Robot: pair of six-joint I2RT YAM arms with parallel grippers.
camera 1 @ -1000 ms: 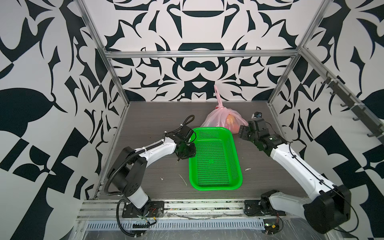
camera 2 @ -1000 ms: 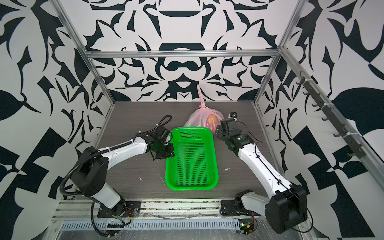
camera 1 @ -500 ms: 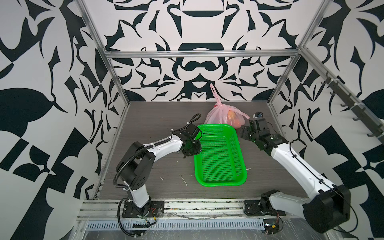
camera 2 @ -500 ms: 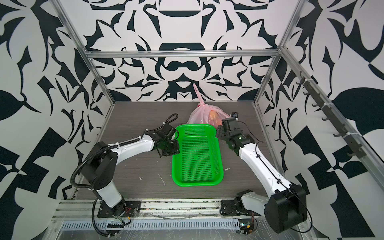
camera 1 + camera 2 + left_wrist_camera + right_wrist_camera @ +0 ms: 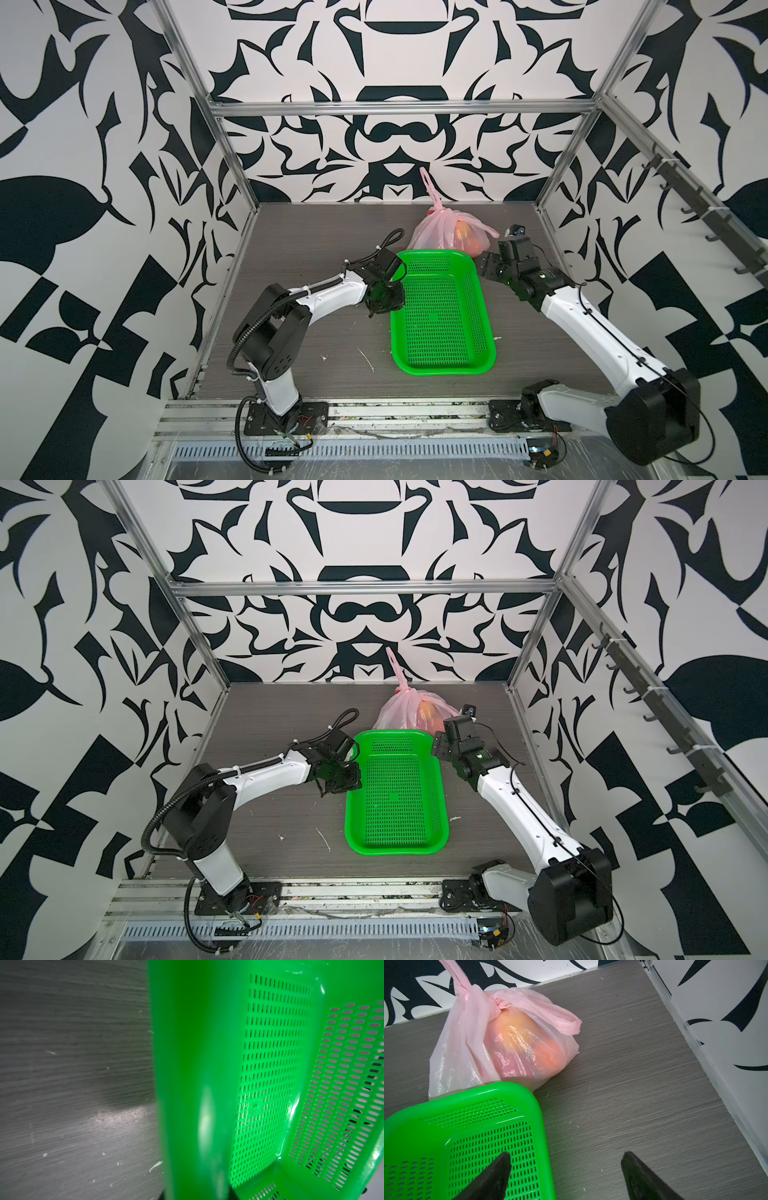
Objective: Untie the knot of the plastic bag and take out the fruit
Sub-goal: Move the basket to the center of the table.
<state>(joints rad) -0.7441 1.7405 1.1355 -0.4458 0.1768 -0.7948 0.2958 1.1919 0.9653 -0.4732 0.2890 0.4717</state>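
The pale-pink plastic bag (image 5: 432, 235) (image 5: 458, 1047) sits at the back of the table, tied shut. Its knot (image 5: 497, 1002) is a tight twist on top, with one loop handle standing up and the other drooping to the side. Yellow, orange and red fruit (image 5: 525, 1045) show through the plastic. My left gripper (image 5: 388, 301) is shut on the long left rim of the green basket (image 5: 187, 1064). My right gripper (image 5: 566, 1155) is open and empty, hovering over the basket's far right corner, short of the bag.
The green perforated basket (image 5: 440, 365) (image 5: 395, 850) is empty, and its far edge touches the bag. The patterned back wall stands right behind the bag, and the right wall with its metal rail (image 5: 708, 1059) is close by. White scraps (image 5: 365, 359) lie on the table.
My left gripper has dragged the basket to the right and turned it a little, its far end staying against the bag. The right arm has hardly moved.
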